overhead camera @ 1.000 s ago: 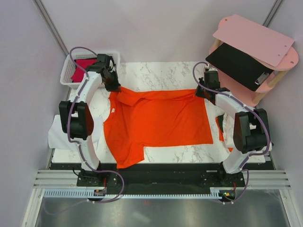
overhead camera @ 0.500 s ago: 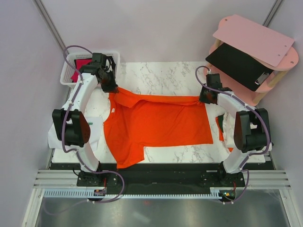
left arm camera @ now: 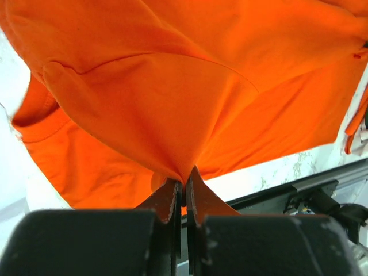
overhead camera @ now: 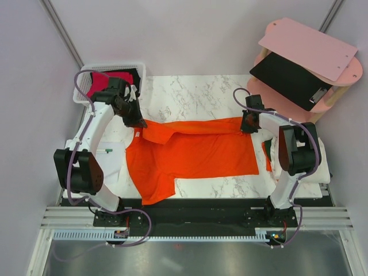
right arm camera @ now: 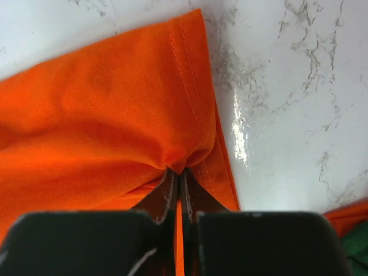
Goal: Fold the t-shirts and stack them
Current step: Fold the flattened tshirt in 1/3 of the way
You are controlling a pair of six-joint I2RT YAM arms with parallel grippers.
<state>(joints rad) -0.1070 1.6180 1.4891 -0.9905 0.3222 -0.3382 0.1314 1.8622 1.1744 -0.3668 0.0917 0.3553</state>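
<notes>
1. Folding the orange t-shirt's far side in toward its middle is, by judgement, the step in hand. No finished stack can be identified.
2. Location: the orange t-shirt lies flat across the middle of the desk (overhead camera: 195,95), collar toward the left edge and hem toward the right edge. One sleeve points at the near edge.
3. Left hand (overhead camera: 137,122): closed on a pinch of orange cloth at the far shoulder, toward the far left corner. The wrist view shows the cloth drawn up into a peak between the jaws.
4. Right hand (overhead camera: 248,123): closed on the far hem corner, toward the right edge. The wrist view shows the stitched hem bunched between the jaws, with bare marble just beside it.
5. The far edge of the shirt is lifted and rolled slightly inward between the two grips.
6. A crimson t-shirt (overhead camera: 100,80) waits in the basket (overhead camera: 80,95) at the far left corner.
7. A strip of orange cloth (overhead camera: 267,158) shows at the right edge under the right arm; it is possibly another shirt, but the view is too blocked to tell.
8. Next move, by judgement: open both hands. Release the far side onto the middle of the shirt.
</notes>
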